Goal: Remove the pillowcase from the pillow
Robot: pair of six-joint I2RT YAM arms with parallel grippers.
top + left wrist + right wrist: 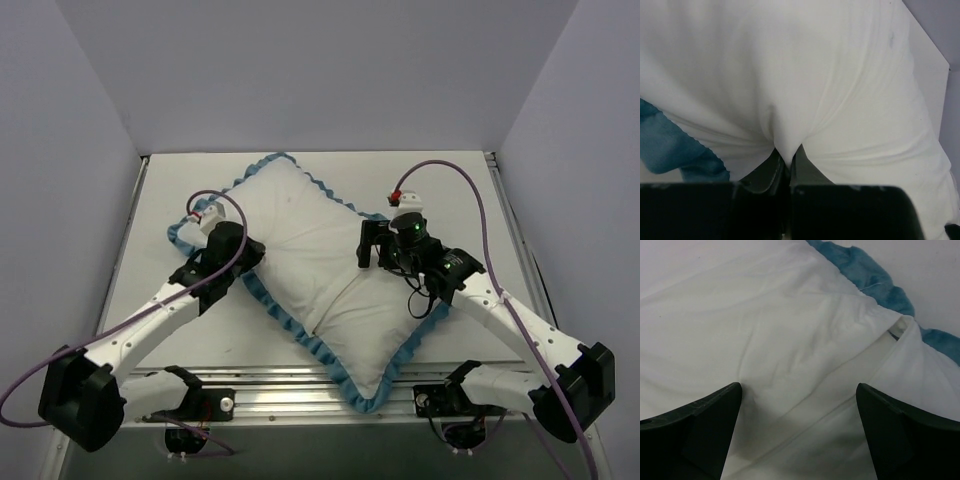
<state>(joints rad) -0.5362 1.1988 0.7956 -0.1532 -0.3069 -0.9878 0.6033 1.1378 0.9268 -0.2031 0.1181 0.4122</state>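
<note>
Two arms reach over the pillowcase (320,270), which lies slantwise on the table (165,330), plain white face up, with its teal ruffle (290,325) running round the edge; one corner points toward the back wall (320,70) and the opposite corner lies over the metal rail (290,388) at the near edge. The pillow fills the case and plumps it, but it is covered, so none of its own surface can be told apart from the white cloth. The left gripper (786,162) sits at the case's left side, just inside the ruffle; its jaws are pinched together on a fold of the white cloth, and creases fan up and away from the pinch. The right gripper (799,386) stands over the right part of the case, fingers spread wide with nothing between them but flat cloth below; whether the tips touch it I cannot tell. Just ahead of the right gripper, one white layer overlaps another at a slit, close to the ruffle. The table is pale and smooth; plain pale walls close it in at the back and on both sides; a purple cable (480,200) loops from each wrist.
</note>
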